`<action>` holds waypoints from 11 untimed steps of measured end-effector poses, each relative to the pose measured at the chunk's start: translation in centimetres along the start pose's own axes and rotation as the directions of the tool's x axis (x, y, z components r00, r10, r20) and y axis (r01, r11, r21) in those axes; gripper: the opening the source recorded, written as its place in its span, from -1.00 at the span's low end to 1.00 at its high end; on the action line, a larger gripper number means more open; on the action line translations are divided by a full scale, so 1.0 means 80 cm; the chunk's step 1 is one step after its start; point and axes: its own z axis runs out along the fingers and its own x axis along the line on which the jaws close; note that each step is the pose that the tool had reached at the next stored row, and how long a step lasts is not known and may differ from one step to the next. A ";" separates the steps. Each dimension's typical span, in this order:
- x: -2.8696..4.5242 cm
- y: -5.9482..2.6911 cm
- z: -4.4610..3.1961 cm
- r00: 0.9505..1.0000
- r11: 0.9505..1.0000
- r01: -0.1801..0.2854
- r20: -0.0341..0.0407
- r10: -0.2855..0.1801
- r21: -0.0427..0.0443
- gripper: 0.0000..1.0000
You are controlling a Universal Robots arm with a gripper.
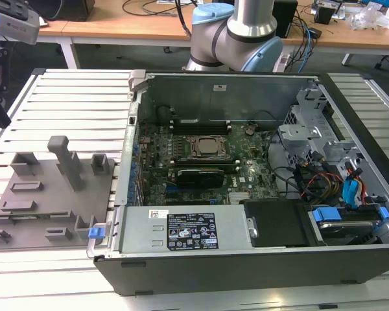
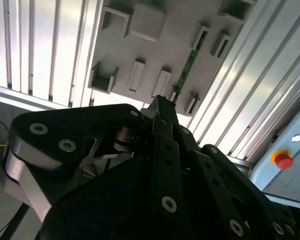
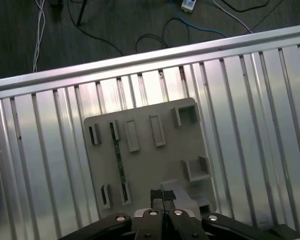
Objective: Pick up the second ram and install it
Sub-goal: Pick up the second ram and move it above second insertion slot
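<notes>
Closest in, a black two-finger gripper (image 3: pixel 162 196) with pads (image 3: pixel 156 195) pressed together on nothing, hanging above a flat grey plastic tray (image 3: pixel 155 165) of raised slot blocks. Beyond the fingertips, seated in that tray and untouched: the long, thin green circuit-board ram stick (image 3: pixel 119 161), apparently on edge between small end blocks. Probably light and stiff but fragile, slick on its faces; best pinched across its thickness near mid-length, clear of the contact edge. Lies with long axis parallel to the tray's nearby side edge, ends pointing at the end blocks. Farther off, ribbed aluminium table slats (image 3: pixel 250 100).
</notes>
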 end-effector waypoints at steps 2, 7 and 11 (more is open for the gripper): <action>0.0000 0.000 0.0000 1.000 1.000 0.029 -0.001 -0.029 -0.001 -0.79; 0.0000 0.000 0.0000 0.997 0.997 0.077 -0.003 -0.077 -0.002 -0.79; 0.0000 0.000 0.0000 0.997 0.997 0.077 -0.003 -0.077 -0.002 -0.66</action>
